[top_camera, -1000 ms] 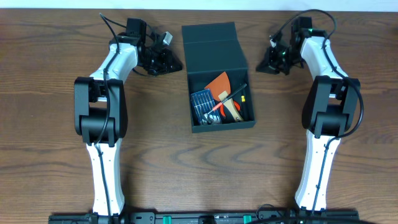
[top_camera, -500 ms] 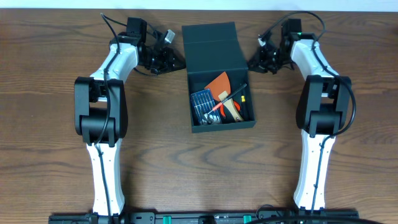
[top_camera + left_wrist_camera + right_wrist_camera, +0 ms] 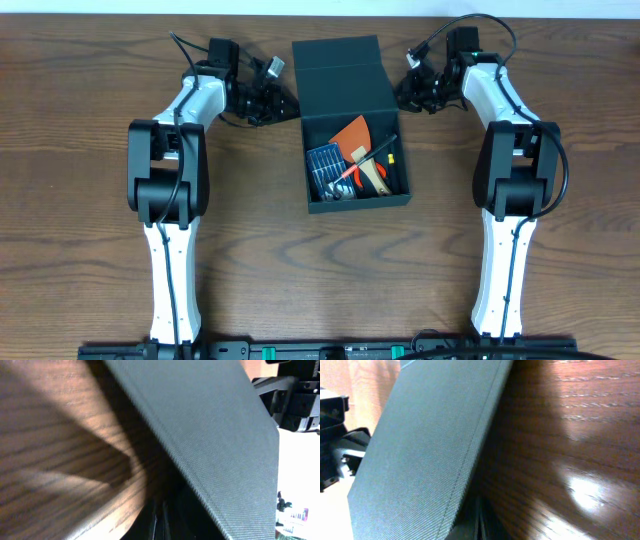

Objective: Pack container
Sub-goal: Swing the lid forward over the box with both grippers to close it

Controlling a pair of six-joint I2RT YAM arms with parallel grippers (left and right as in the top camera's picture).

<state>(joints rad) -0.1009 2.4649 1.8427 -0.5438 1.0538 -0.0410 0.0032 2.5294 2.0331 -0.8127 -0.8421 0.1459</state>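
The dark teal-grey container (image 3: 352, 120) lies in the middle of the table with its flap lid (image 3: 343, 75) open flat toward the back. Inside lie an orange sheet (image 3: 352, 132), a small blue ribbed panel (image 3: 324, 160) and red-handled hand tools (image 3: 365, 172). My left gripper (image 3: 287, 103) is shut and sits at the lid's left edge. My right gripper (image 3: 403, 93) is shut at the lid's right edge. In both wrist views the lid's woven surface (image 3: 215, 430) (image 3: 420, 455) fills part of the frame, with the shut fingertips low against its edge.
The brown wooden table (image 3: 90, 200) stretches out on both sides of the container. Both arm bases stand at the front edge. Cables loop above each wrist at the back.
Both grippers have moved slightly inward toward the lid, the right one farther, from just off the right side up to the lid's right edge. The container has not moved.
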